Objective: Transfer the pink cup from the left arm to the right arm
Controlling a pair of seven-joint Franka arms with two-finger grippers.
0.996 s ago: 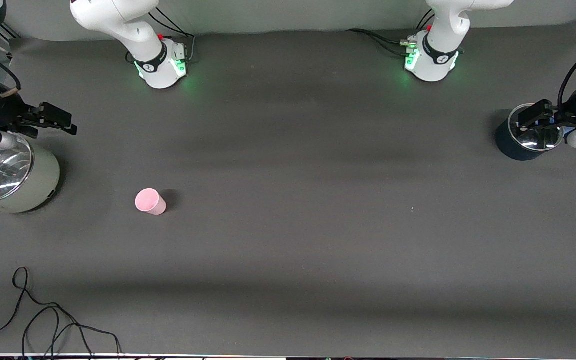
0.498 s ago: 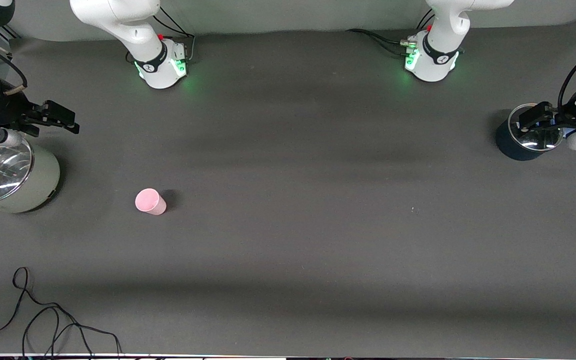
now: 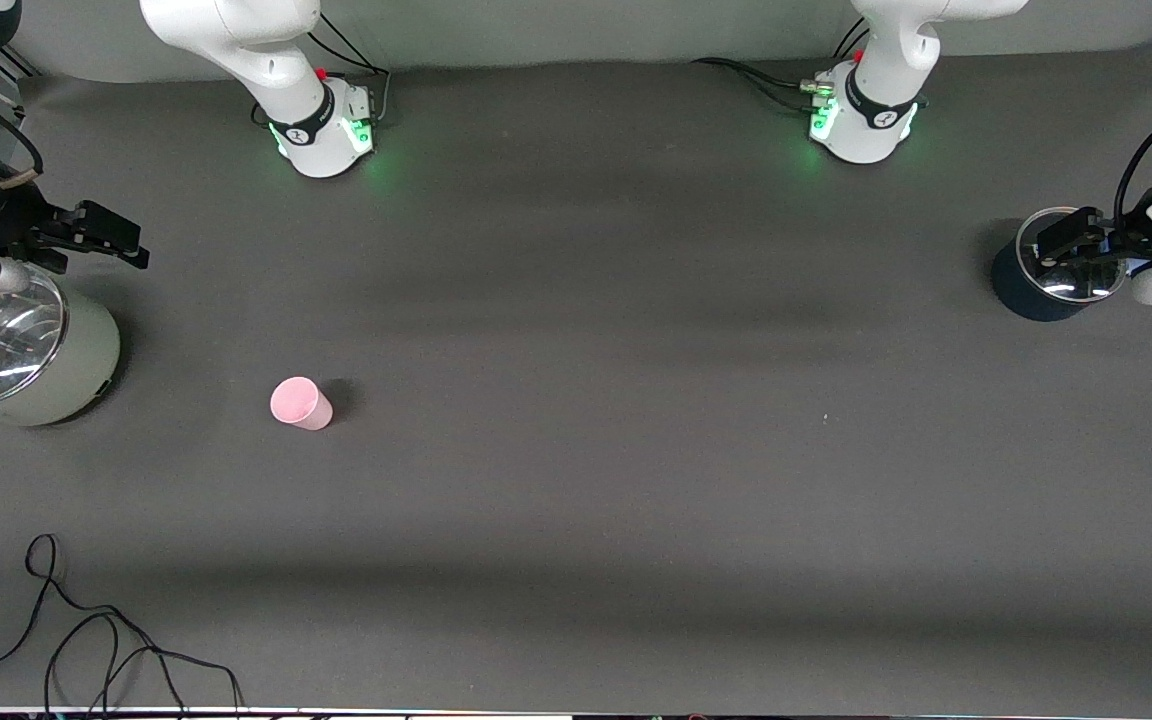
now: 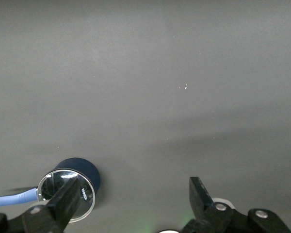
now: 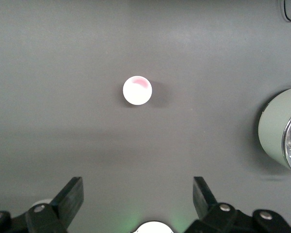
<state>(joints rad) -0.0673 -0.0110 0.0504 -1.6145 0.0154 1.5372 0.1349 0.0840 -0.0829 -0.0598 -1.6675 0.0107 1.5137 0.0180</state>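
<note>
At the right arm's end of the table [image 3: 576, 500], right gripper [image 3: 108, 236] up in the air beside a pale green pot [image 3: 86, 365] with a glass lid, fingers spread wide with nothing between them; same wide spread in the right wrist view [image 5: 138, 190], with only bare table in the gap. Pale green pot standing at that end of the table, seen as a curved wall at the edge of the right wrist view [image 5: 276, 127]. Nearer the front camera, a loose black cable [image 3: 86, 640] lying in loops by the table's edge. Next, the pink cup [image 3: 301, 403] standing upright on the table, mouth up, touched by nothing, well apart from the pot and from both grippers; from the right wrist, a small round rim [image 5: 137, 90] on bare table. Toward the left arm's end, a dark blue pot [image 3: 1021, 290] with a glass lid. Left gripper [image 3: 1071, 240] over that lid, fingers parted and pinching nothing; in the left wrist view [image 4: 133, 188] the dark pot [image 4: 89, 170] just beside one finger.
</note>
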